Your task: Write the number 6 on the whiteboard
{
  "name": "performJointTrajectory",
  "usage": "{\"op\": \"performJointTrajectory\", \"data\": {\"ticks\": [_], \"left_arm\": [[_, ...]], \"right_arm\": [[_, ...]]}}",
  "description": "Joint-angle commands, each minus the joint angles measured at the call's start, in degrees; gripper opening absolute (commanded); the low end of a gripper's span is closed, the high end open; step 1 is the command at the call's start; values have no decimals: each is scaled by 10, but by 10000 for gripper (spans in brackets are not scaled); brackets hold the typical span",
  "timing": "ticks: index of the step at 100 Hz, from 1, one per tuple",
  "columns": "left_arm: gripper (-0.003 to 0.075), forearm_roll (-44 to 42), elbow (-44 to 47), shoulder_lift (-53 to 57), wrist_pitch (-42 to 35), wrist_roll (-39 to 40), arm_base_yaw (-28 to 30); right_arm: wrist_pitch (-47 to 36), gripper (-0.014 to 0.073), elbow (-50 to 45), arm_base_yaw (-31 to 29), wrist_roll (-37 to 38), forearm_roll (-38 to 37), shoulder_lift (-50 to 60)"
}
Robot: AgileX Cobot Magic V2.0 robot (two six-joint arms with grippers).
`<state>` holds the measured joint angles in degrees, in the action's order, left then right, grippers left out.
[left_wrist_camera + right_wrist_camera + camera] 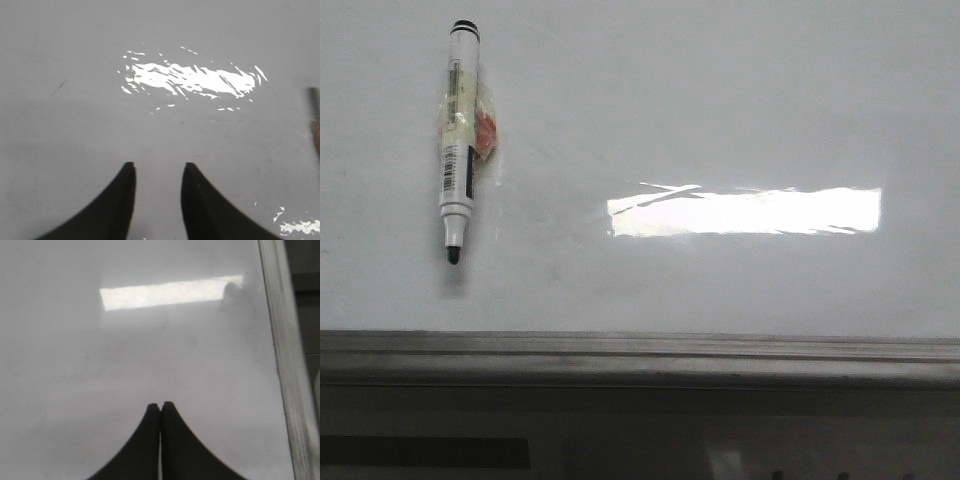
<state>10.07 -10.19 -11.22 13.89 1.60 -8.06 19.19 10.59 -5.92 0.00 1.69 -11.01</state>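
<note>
A lab-style robot test bench is showing, though little is visible; a glossy whiteboard (740, 110) is lying flat ahead of both pincers, catching a rectangular ceiling-light reflection (745, 211); a grey metal edge strip (640, 352) is bordering it.

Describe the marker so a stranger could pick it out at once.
Start from the whiteboard filling the front view, then go to its left part, well left of the bright light reflection. The marker lies there uncapped, black tip toward the grey edge strip, with an orange-and-clear scrap alongside.
</note>
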Motion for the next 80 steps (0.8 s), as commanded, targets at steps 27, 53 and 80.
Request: {"op": "performJointTrajectory", "data": {"ticks": [27,53,80], "left_arm": [[420,41,5,-51,-184,-1,-6],[420,-68,-41,-88,-191,-2,-73],[419,-105,-80,-199,-247,-1,-239]], "right_arm": [[-36,-64,21,-3,0,3,-10],[-49,-64,21,-3,0,3,-10],[-49,-64,21,-3,0,3,-10]]}}
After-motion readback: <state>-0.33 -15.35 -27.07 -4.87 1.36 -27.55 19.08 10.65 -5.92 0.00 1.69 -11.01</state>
